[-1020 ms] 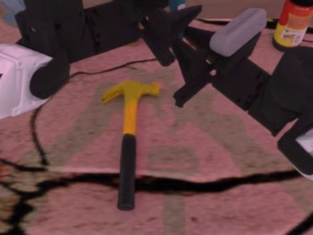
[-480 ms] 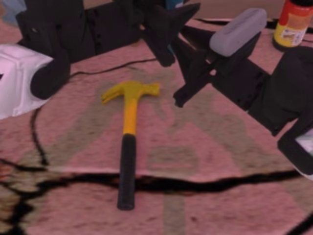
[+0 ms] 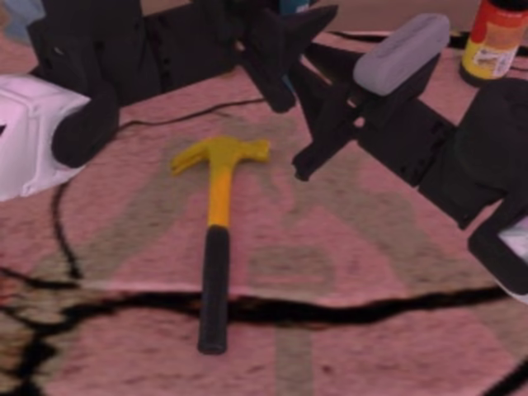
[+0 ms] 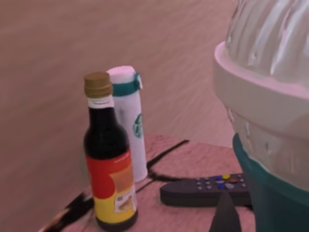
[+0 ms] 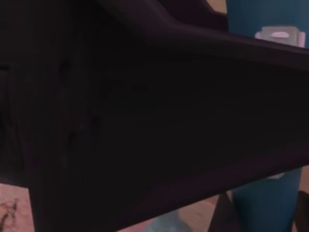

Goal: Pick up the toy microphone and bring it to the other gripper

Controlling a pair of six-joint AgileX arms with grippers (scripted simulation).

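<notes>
Across the patterned table [image 3: 371, 247] almost nothing has shifted in the last second. The left gripper [image 3: 285, 58] has only crept a touch farther back, and it now sits right beside the right gripper [image 3: 309, 124] at the far middle. The yellow hammer [image 3: 216, 231] lies untouched, nearer, so the handover looks close. The toy microphone [image 4: 270, 72] is up off the table where the two grippers meet, filling the left wrist view. It is probably between them, though I cannot tell which one grips it.
</notes>
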